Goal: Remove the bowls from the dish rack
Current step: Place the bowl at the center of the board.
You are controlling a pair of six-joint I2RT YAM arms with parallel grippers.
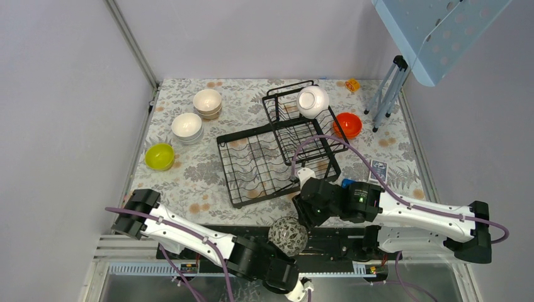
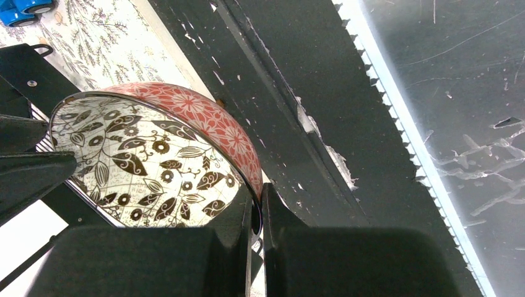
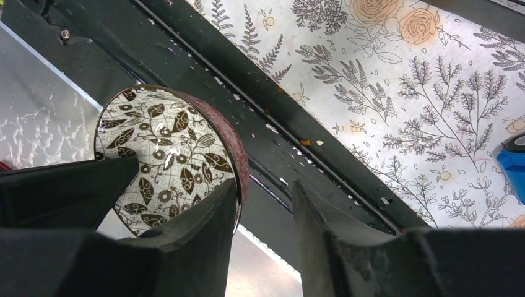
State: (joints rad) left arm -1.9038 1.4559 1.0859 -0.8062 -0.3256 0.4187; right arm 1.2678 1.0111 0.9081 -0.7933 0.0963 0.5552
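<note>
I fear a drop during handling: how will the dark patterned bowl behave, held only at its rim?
The patterned bowl has a shiny glaze, so it is probably slippery. It looks like rigid ceramic, so it would likely break if dropped. The left claw pinches only its rim, so it may tilt or swing.

Glossy glazed ceramic bowl point(image 2: 155, 154) — matt black wire dish rack point(image 1: 249, 131) — smooth, floral-printed table cover point(image 1: 189, 182).

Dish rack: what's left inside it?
One white bowl sits in the upper basket. The lower tray shows only bare wires, with no bowls. The right arm and its cable cover part of the tray's near right corner, so that spot can't be checked.
</note>
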